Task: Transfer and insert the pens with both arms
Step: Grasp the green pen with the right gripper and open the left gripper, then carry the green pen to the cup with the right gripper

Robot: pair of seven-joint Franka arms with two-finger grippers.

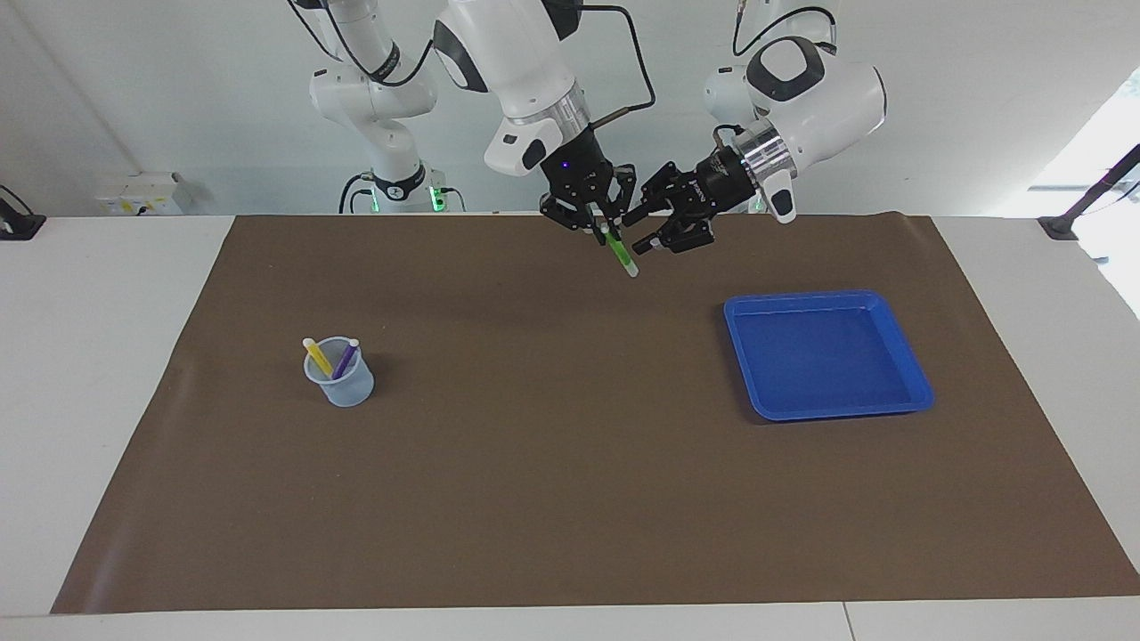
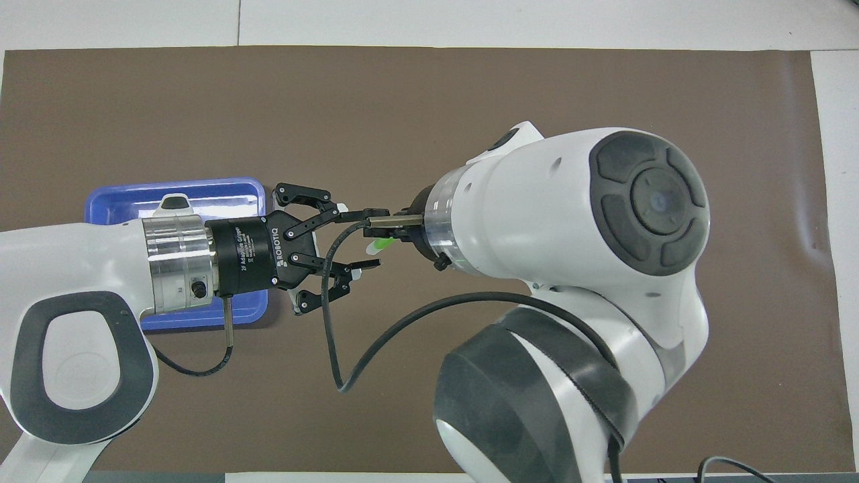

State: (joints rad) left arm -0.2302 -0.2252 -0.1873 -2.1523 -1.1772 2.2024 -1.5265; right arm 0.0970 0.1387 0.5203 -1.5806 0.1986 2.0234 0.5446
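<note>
Green pen hangs tilted from the right gripper, whose fingertips we see pinched shut on the pen's upper end, pale cap end pointing down, up in the air over the middle of the brown mat. In the facing view we see the left gripper just beside it, fingers spread apart and holding nothing, clear of the pen. Yellow pen and purple pen already stand in the clear cup toward the right arm's end of the table. Blue tray sits toward the left arm's end with nothing in it. The two arms' own bases stand at the back.

In the overhead view we see the left gripper with fingers apart in front of the blue tray. Only a short stub of the green pen shows under the right arm's wrist; the right gripper itself is hidden there by the arm.

Risks as we judge them: the grip is near one end, so the pen may swing or slip on the carry to the cup. A tilted pen may catch the cup rim or hit the two pens inside and tip the light cup. The open left fingers are close, so a sideways move could clip the pen.
</note>
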